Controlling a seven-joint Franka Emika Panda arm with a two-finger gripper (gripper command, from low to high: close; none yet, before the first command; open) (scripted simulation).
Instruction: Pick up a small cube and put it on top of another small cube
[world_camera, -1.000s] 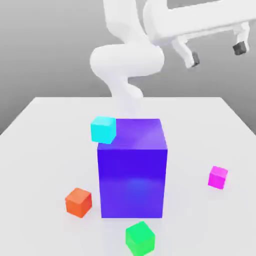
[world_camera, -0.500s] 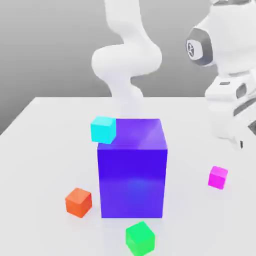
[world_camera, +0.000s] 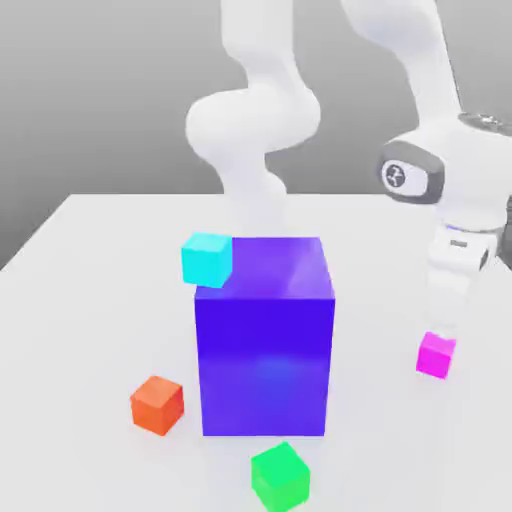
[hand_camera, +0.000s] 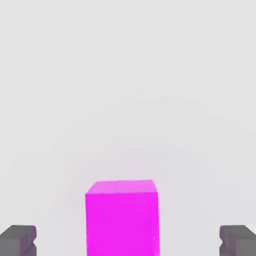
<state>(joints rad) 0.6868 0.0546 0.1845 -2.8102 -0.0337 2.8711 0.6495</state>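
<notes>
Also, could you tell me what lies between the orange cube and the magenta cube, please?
In the exterior view, the big blue-purple cube stands between the orange cube and the magenta cube.

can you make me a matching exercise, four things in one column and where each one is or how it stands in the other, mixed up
1. pink cube
2. cyan cube
3. green cube
4. gripper

A. on the big blue cube's top, at its edge
B. open, its fingers on either side of the pink cube with gaps between
C. on the table, below the gripper
D. on the table, nearest the exterior view's camera

Pairs: 1-C, 2-A, 3-D, 4-B
</notes>
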